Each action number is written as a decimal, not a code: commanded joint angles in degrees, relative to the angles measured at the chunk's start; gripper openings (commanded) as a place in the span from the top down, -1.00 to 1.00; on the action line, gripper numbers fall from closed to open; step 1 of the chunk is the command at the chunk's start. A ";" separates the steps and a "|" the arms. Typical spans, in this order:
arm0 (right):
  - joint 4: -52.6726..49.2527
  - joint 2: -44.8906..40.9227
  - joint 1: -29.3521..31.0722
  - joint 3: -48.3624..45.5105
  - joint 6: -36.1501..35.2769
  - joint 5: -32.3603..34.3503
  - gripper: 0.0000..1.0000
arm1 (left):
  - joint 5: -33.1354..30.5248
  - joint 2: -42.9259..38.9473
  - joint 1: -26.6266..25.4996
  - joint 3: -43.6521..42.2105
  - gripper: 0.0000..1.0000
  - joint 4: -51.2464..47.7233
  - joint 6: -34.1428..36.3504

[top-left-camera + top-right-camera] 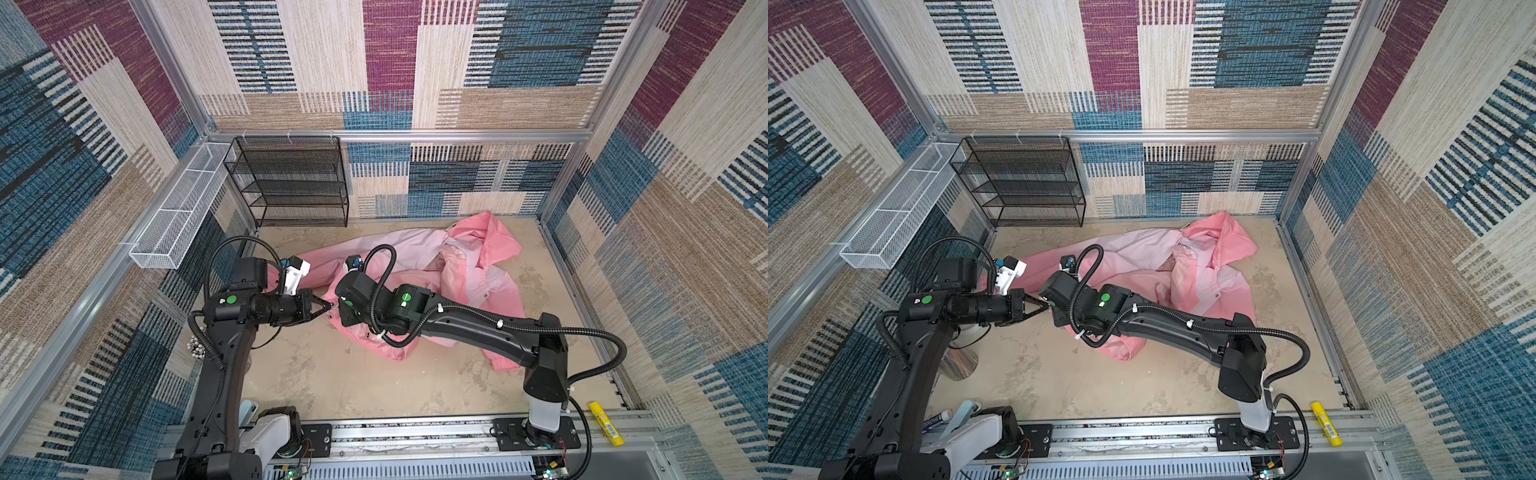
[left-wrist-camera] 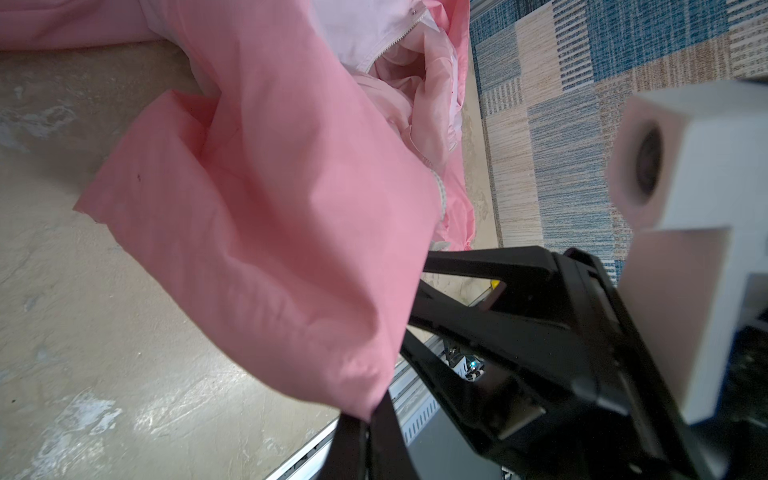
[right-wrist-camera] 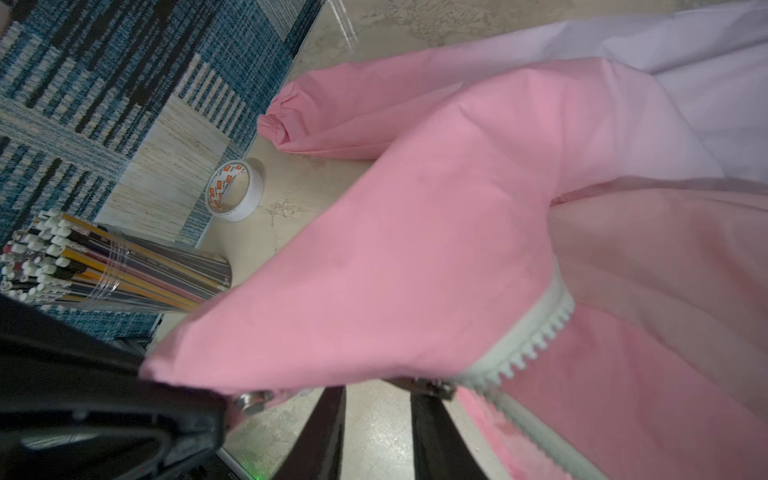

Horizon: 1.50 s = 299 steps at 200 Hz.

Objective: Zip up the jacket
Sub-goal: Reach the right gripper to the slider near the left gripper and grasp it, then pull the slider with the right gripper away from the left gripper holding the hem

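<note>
Pinching jacket (image 1: 415,249) hem: left claw (image 1: 329,306); right claw (image 3: 378,397) at zipper (image 3: 536,332) edge, grip unclear.

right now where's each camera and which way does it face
Both top views: high over the arm bases, looking down at the jacket on the table; both arms show.
Left wrist: on the left arm, looking along its jaws, shut on a jacket corner.
Right wrist: on the right arm, looking past its parted jaws at the zipper and tape roll.
Shared: both wrist views show the zipper.
</note>
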 commanded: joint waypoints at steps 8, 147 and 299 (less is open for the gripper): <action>-3.00 -0.32 -0.05 0.46 1.09 3.45 0.44 | 2.01 -0.40 0.00 -0.40 1.00 1.30 -0.65; -5.23 -2.09 -0.44 -1.01 -5.96 -1.70 1.00 | 0.70 0.00 0.00 -0.39 1.00 1.45 -0.92; -9.52 3.05 -8.30 7.79 -11.90 -31.42 1.00 | 6.49 -13.37 0.17 -23.13 -0.29 28.01 -16.59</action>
